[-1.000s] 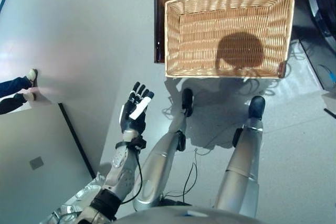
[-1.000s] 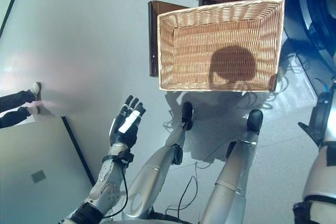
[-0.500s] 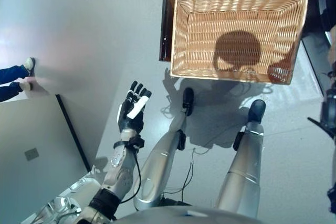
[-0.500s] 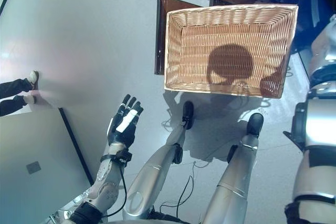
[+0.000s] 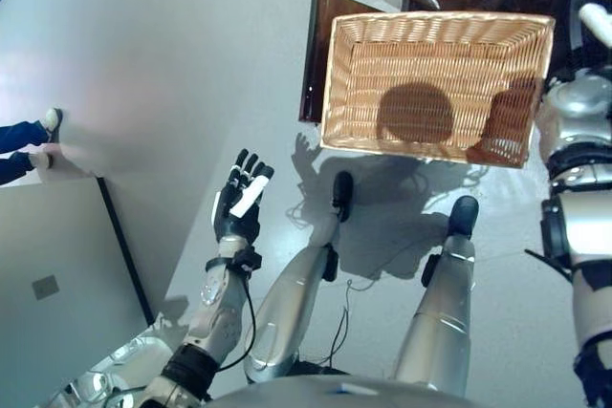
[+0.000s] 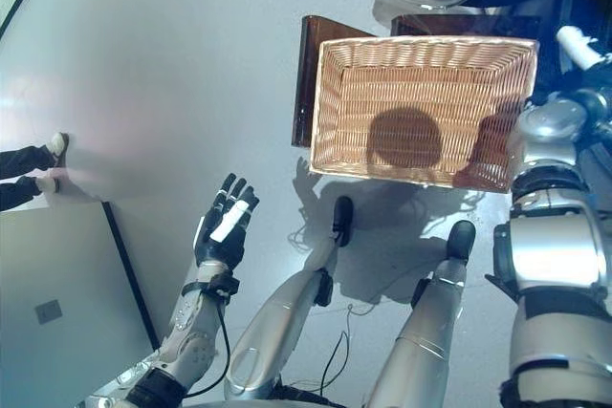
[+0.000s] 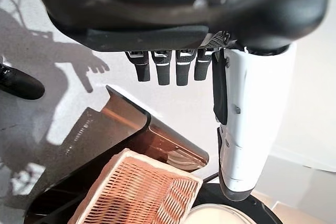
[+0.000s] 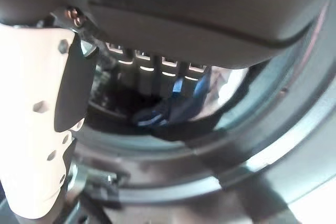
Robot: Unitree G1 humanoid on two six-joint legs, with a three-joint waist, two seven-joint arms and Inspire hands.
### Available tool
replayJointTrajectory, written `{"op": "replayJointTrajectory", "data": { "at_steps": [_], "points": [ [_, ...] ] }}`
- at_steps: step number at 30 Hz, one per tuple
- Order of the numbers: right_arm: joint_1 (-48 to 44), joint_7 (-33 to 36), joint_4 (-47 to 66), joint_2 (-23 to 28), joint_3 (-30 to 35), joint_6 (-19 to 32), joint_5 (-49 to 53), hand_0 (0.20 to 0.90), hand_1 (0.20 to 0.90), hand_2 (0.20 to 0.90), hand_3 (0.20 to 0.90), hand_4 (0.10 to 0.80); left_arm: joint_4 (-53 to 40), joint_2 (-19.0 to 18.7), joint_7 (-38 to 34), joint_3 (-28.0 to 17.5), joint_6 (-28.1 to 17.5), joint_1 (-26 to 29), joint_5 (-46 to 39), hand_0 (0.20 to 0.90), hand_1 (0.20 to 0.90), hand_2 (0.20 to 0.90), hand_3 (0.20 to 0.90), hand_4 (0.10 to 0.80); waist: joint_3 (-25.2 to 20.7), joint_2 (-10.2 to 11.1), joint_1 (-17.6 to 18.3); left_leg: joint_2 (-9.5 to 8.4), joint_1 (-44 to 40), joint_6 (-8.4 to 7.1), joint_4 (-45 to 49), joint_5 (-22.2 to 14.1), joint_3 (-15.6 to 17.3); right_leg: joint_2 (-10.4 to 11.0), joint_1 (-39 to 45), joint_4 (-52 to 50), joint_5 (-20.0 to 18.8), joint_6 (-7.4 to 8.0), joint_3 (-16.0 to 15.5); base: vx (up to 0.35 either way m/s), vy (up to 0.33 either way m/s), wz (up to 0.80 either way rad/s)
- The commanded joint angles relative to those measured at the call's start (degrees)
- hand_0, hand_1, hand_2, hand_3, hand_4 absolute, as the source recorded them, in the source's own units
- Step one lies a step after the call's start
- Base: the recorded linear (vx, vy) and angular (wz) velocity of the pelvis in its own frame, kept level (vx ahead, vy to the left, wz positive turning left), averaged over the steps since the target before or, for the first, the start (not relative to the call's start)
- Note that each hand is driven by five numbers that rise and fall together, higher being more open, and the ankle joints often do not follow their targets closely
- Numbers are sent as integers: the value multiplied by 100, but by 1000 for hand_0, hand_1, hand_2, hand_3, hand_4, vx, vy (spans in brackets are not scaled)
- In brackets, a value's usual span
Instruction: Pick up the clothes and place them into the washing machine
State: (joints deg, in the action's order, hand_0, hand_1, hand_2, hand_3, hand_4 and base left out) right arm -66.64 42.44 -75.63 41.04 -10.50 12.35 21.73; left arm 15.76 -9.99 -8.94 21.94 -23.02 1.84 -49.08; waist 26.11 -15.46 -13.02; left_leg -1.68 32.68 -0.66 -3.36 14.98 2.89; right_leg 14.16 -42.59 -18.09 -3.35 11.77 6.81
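Wicker basket sat empty on a dark brown stand, well ahead of the left robot hand, which hung idle over the floor, fingers straight and holding nothing. Right robot hand was at the washing machine's round opening, fingers extended, gripping nothing. Blue clothes lay just past its fingertips inside the drum, likely just dropped in. A person's feet were far off to the left.
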Motion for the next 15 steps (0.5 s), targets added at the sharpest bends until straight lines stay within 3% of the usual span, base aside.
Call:
{"op": "replayJointTrajectory", "data": {
  "at_steps": [1,15],
  "points": [
    [147,121,721,368,-346,206,-386,900,900,900,900,800,-105,-151,-6,-234,-462,9,80,900,900,900,900,800,-209,-412,53,170,364,-569,-164,43,94,-50,439,543,220,-345,-16,26,0,-8],
    [1729,39,736,-739,100,156,-832,900,900,900,900,800,590,-74,-31,-395,-328,-166,361,900,900,900,900,800,-517,-107,141,290,-489,-549,-164,-63,-16,-88,1507,704,347,-383,-338,41,-18,2]
  ]
}}
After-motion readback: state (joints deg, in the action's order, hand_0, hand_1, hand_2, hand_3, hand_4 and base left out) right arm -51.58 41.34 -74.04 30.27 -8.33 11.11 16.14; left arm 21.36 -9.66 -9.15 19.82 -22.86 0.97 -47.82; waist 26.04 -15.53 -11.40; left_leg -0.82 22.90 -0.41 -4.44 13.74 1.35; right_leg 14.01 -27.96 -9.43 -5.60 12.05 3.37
